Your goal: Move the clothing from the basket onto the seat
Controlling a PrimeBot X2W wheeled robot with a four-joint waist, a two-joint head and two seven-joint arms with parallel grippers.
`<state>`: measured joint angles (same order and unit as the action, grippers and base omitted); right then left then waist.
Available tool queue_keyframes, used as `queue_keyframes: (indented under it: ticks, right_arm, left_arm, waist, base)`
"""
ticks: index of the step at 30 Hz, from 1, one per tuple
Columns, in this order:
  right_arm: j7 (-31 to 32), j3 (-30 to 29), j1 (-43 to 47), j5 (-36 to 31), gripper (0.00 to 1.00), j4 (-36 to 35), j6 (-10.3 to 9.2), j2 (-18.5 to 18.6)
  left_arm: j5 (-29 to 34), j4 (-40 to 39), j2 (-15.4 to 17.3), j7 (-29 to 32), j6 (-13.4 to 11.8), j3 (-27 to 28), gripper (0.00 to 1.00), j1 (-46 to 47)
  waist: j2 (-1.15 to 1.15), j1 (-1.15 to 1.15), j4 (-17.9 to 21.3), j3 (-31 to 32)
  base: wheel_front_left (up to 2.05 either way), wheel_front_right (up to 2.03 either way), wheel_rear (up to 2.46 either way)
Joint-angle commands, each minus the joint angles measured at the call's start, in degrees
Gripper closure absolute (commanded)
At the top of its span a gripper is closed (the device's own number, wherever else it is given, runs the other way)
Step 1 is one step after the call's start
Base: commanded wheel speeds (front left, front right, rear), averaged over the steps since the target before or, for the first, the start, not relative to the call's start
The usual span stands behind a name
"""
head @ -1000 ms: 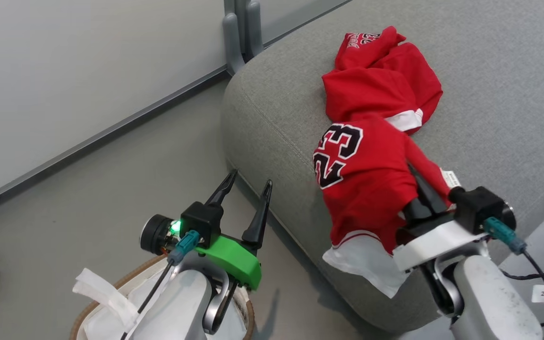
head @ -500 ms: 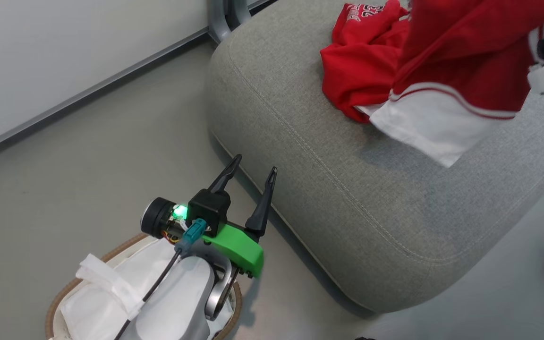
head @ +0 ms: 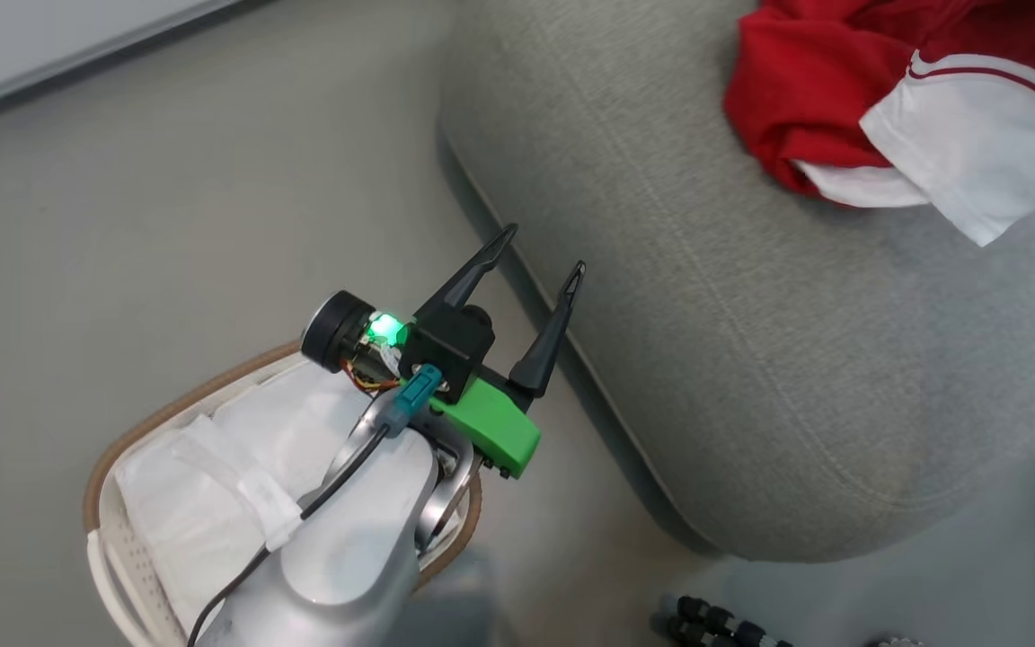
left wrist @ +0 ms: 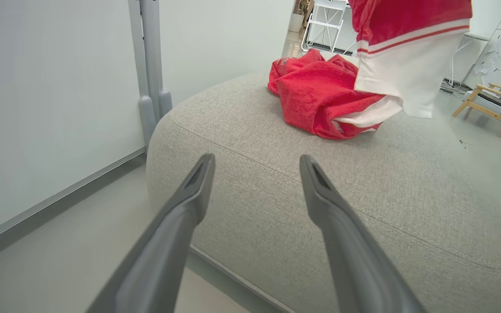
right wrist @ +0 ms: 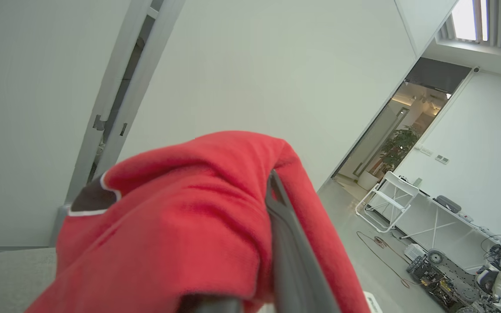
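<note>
Right fingers point(right wrist: 289, 252) clench a white-banded red sports garment point(left wrist: 407, 43) above the large grey fabric seat point(left wrist: 276, 208); left fingers point(left wrist: 181, 217) are spread, empty, beside the seat. This looks like the placing step: next, probably lower the garment and let go.

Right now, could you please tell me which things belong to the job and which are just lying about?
Job: red sports garments with white bands; oval white plastic basket with brown woven rim; large grey fabric seat.
Lying about: white folding chair; pale wooden armchair.
</note>
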<state>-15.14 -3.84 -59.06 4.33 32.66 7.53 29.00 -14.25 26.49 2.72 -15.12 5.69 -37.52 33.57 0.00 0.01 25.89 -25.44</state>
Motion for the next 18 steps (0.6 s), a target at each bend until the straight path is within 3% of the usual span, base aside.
queue_keyframes:
  ticks: [1,10,11,12,13,14,18]
  right_arm:
    - [0.0,-0.9,0.5,-0.4,1.00,1.1,-0.08,-1.1]
    - [0.0,-6.8,7.3,-3.3,1.00,9.2,-0.08,-6.7]
    - [0.0,-7.1,8.0,-3.7,0.95,10.0,-0.08,-7.1]
    - [0.0,-7.8,9.2,-3.9,0.62,10.9,-0.08,-7.6]
    - [0.0,-8.4,10.2,-3.8,0.17,11.4,-0.08,-7.9]
    - [0.0,-8.9,11.5,-3.7,0.00,11.9,-0.08,-8.5]
    - [0.0,-10.3,16.5,-3.0,0.00,11.6,-0.08,-9.9]
  left_arm:
    - [-0.1,-0.1,0.3,0.0,0.2,-0.2,0.00,1.4]
    - [-0.3,0.1,0.3,0.0,0.3,-2.2,0.00,3.0]
    - [-0.4,0.0,0.3,0.0,0.4,-2.4,0.00,3.1]
    - [-0.6,0.0,0.3,0.0,0.4,-2.5,0.00,3.0]
    - [-0.7,0.0,0.3,0.0,0.4,-2.6,0.00,2.9]
    - [-0.9,0.1,0.3,0.0,0.4,-2.6,0.00,2.7]
    - [-1.9,0.3,0.3,0.0,0.2,-2.4,0.00,1.3]
  waist:
    - [0.00,-0.01,-5.5,-5.8]
    - [0.00,-0.01,-7.8,-8.5]
    - [0.00,-0.01,-7.8,-8.3]
    - [0.00,-0.01,-7.6,-7.9]
    - [0.00,-0.01,-7.5,-7.5]
    - [0.00,-0.01,-7.3,-6.8]
    - [0.00,-0.01,-6.3,-3.7]
  base:
    - [0.00,0.00,0.00]
    - [0.00,0.00,0.00]
    - [0.00,0.00,0.00]
    - [0.00,0.00,0.00]
    - [0.00,0.00,0.00]
    - [0.00,0.00,0.00]
    - [0.00,0.00,0.00]
